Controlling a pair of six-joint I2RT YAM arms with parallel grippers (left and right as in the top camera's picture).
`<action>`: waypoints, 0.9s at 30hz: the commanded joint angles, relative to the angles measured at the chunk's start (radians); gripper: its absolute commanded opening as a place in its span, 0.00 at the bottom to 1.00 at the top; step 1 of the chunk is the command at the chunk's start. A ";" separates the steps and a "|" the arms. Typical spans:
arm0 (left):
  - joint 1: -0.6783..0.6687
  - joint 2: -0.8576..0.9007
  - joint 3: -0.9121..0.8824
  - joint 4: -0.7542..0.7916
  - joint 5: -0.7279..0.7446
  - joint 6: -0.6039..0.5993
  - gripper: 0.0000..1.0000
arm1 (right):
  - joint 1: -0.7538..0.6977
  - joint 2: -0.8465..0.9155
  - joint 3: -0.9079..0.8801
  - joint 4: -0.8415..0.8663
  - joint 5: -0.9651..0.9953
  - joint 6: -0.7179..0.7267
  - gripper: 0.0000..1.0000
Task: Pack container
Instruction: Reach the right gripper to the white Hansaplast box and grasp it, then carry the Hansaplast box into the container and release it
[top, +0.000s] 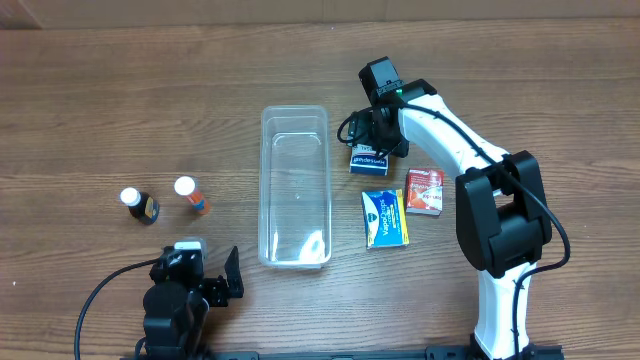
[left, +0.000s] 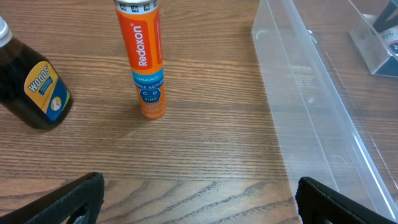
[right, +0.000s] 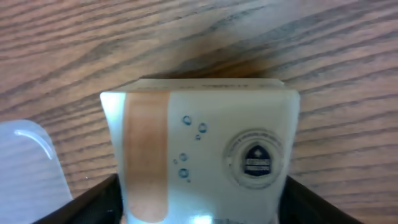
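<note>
right claw (top: 372, 145) closing on plaster box (right: 205, 149) beside container (top: 263, 180); left claw (left: 199, 185) spread (orange tube (left: 147, 62) ahead).

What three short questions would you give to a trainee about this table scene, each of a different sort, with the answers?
1. True or false: the container has nothing in it.
2. Which thing is the right gripper over? A. the brown bottle B. the blue and white box C. the orange tube
3. How many small boxes lie on the table?

Key
1. True.
2. B.
3. Three: the blue and white box, the blue and yellow box and the red box.
</note>
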 joint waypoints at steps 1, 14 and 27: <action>0.006 -0.006 -0.002 0.002 -0.011 0.008 1.00 | 0.005 -0.061 0.106 -0.069 0.085 0.000 0.72; 0.006 -0.006 -0.003 0.002 -0.011 0.008 1.00 | 0.305 -0.214 0.187 -0.163 -0.027 0.043 0.68; 0.006 -0.006 -0.002 0.002 -0.011 0.008 1.00 | 0.314 -0.071 0.213 0.049 -0.024 0.075 0.96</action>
